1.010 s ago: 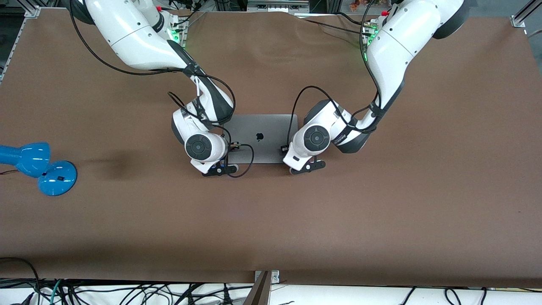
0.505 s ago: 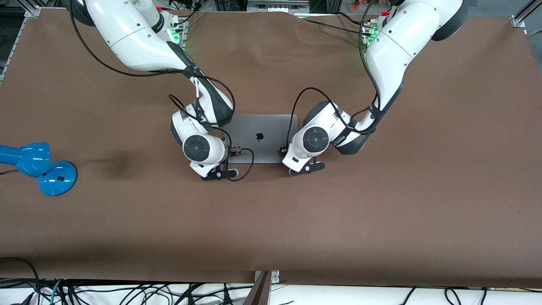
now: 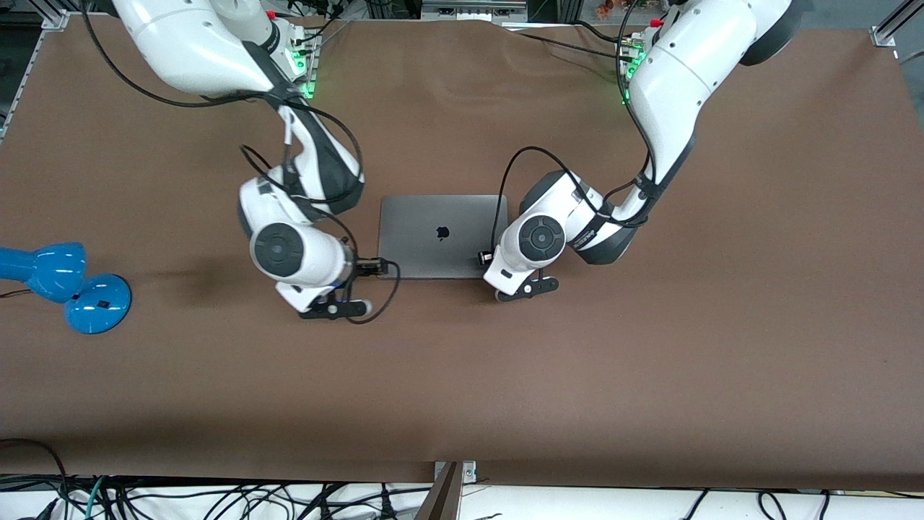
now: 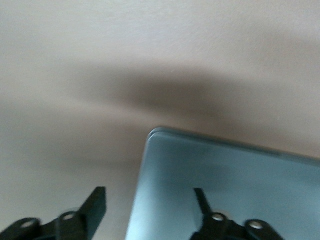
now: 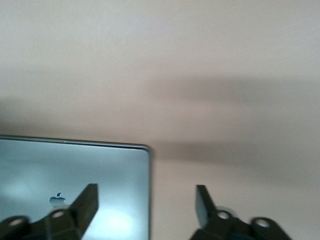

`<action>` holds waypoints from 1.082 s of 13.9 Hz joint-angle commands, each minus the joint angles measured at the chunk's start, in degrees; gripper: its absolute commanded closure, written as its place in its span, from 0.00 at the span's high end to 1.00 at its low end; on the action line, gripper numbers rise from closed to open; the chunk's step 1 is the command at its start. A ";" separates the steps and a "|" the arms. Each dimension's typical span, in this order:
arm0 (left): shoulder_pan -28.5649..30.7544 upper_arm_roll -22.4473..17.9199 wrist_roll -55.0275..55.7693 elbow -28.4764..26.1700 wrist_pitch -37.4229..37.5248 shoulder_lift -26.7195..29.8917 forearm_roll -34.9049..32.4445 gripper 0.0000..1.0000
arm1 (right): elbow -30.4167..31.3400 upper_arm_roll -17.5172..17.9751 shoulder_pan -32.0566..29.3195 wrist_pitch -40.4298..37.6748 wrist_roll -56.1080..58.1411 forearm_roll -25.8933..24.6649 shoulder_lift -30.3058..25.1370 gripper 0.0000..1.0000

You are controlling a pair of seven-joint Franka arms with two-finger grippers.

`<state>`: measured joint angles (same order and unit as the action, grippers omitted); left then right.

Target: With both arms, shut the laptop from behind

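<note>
The laptop (image 3: 433, 249) lies shut and flat on the brown table, its grey lid with the apple logo facing up. My left gripper (image 3: 527, 287) is open and empty, over the laptop's corner nearest the front camera at the left arm's end. In the left wrist view that corner (image 4: 225, 190) lies under my open left gripper (image 4: 150, 200). My right gripper (image 3: 333, 310) is open and empty over the table, just off the laptop's corner at the right arm's end. The right wrist view shows the lid (image 5: 75, 170) under my open right gripper (image 5: 146, 197).
A blue desk lamp (image 3: 65, 285) lies on the table at the right arm's end. Black cables hang from both wrists beside the laptop. The brown table (image 3: 505, 375) stretches wide toward the front camera.
The right arm has swung off the laptop's lid toward its own end of the table, uncovering that edge. The left arm has hardly moved. The laptop stays shut.
</note>
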<state>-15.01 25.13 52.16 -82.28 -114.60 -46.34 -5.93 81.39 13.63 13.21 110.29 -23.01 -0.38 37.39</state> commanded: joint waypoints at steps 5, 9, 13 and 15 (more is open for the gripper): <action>1.65 -3.13 -11.17 -10.69 11.58 23.71 2.92 1.00 | 0.70 -6.14 -3.89 -5.70 0.95 -0.59 -7.33 1.00; 1.21 -8.42 -17.79 -19.74 11.95 36.20 6.37 1.00 | -3.94 -10.46 -5.12 -10.88 10.51 -0.85 -7.42 1.00; 0.42 -14.74 -24.80 -25.11 12.12 46.58 6.37 1.00 | -8.61 -12.74 -8.63 -13.18 17.10 -0.41 -9.16 1.00; 0.16 -18.17 -29.64 -26.96 12.21 50.36 6.37 1.00 | -6.87 -13.36 -9.25 -13.09 20.02 -0.32 -13.81 1.00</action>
<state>-14.17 10.48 27.74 -104.63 -101.53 -1.90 -0.85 72.89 0.44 4.58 98.61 -5.69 -0.53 28.74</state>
